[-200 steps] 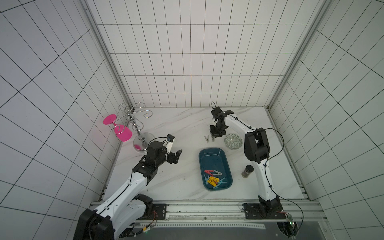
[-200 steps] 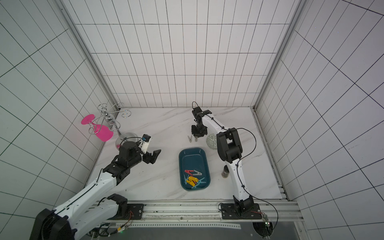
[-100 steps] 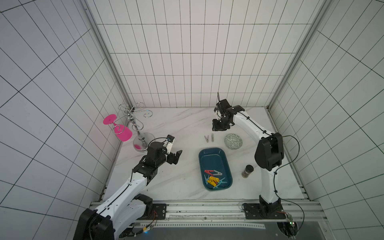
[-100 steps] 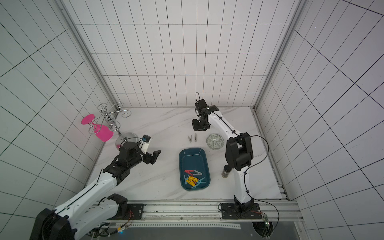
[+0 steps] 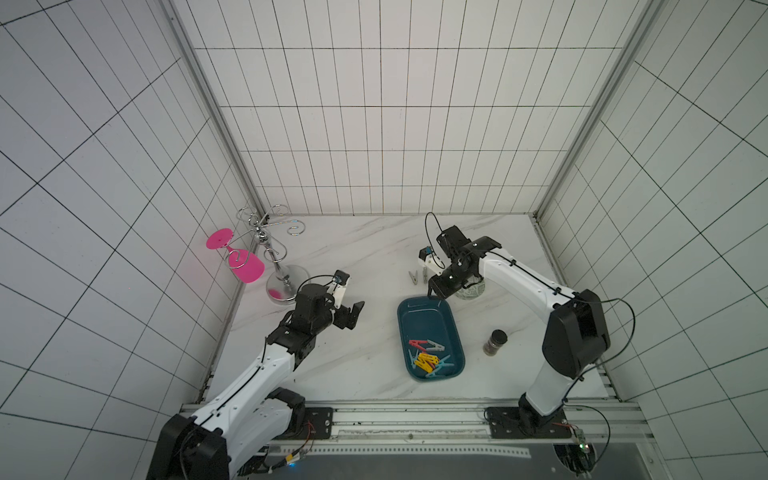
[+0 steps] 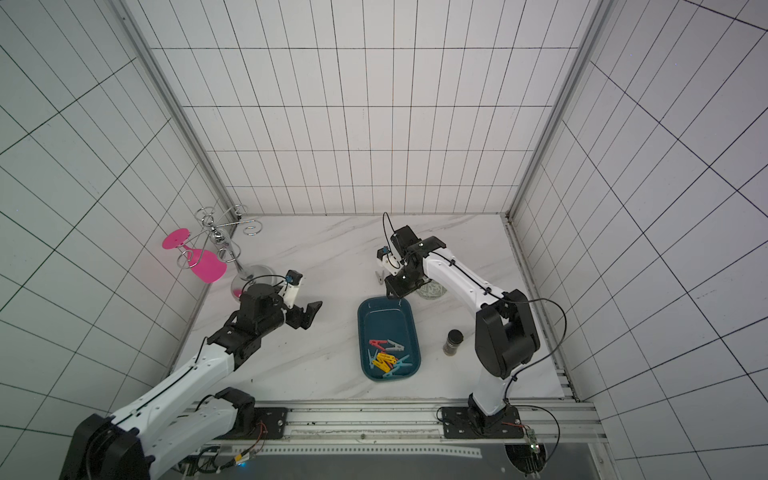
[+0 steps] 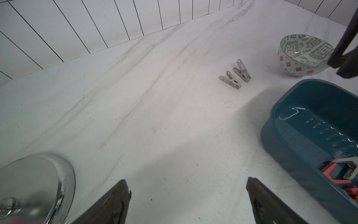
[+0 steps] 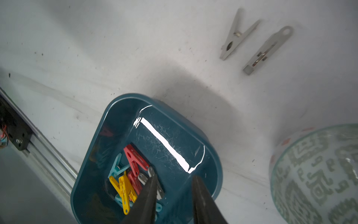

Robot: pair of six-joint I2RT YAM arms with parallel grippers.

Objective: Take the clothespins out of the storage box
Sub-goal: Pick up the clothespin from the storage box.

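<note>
The dark teal storage box [image 5: 424, 320] [image 6: 384, 316] [image 8: 164, 139] [image 7: 290, 135] lies mid-table. Several red, yellow, light blue and grey clothespins [image 5: 428, 357] [image 6: 388, 357] [image 8: 131, 174] are piled at its near end. Two grey clothespins [image 5: 419, 276] [image 7: 235, 74] [image 8: 238, 35] lie on the table just beyond the box. My right gripper [image 5: 434, 291] [image 6: 390, 293] [image 8: 174, 177] hangs above the box's far end, open part-way with nothing between its fingers. My left gripper [image 5: 353, 318] [image 6: 309, 316] [image 7: 187, 182] hovers wide open and empty over bare table left of the box.
A round green-white patterned bowl [image 5: 471, 289] [image 7: 302, 52] [image 8: 317, 174] stands right of the box's far end, under my right forearm. A small dark jar [image 5: 494, 341] stands right of the box. A chrome rack [image 5: 266, 249] holding a pink glass [image 5: 241, 262] stands at the far left.
My right gripper rose from beside the two grey clothespins and swung back over the box's far end, its jaws a little wider. The left arm has not moved.
</note>
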